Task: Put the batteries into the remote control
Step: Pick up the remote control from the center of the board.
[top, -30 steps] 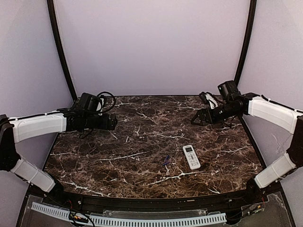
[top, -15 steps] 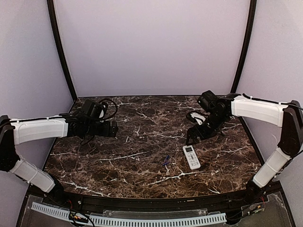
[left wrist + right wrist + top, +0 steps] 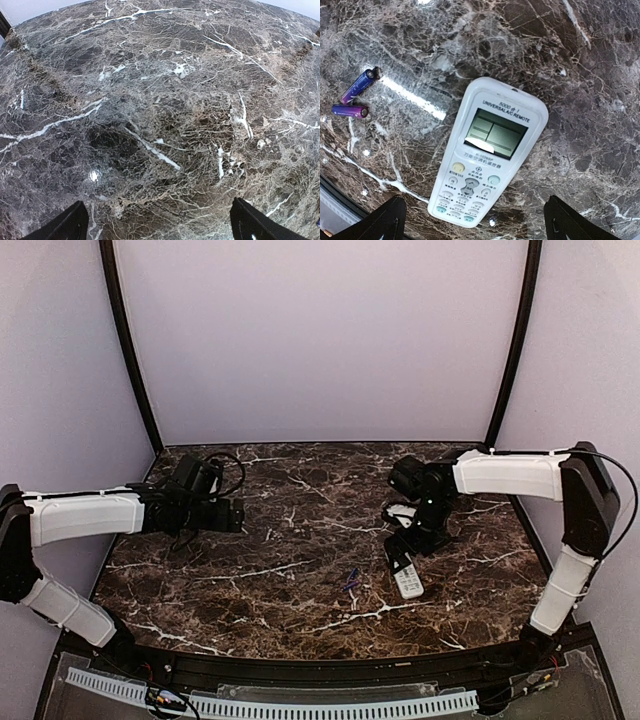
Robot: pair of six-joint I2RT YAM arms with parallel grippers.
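The white remote control (image 3: 407,580) (image 3: 489,154) lies face up on the marble table, screen and buttons showing. Two bluish-purple batteries (image 3: 349,579) (image 3: 354,97) lie loose on the table to its left, close together. My right gripper (image 3: 403,545) (image 3: 475,225) hangs open just above the remote's far end, its dark fingertips (image 3: 385,222) wide apart on either side of the button end. My left gripper (image 3: 240,514) (image 3: 160,227) is open over bare marble at the left, far from both things.
A black cable (image 3: 225,455) loops at the left wrist. The dark marble table (image 3: 300,540) ends in a curved black front rim (image 3: 330,665), with lilac walls around the back and sides.
The right arm swung in from the back right and came down toward the remote, pointing downward now. The left arm dropped slightly and shifted little. Remote and batteries have not moved.
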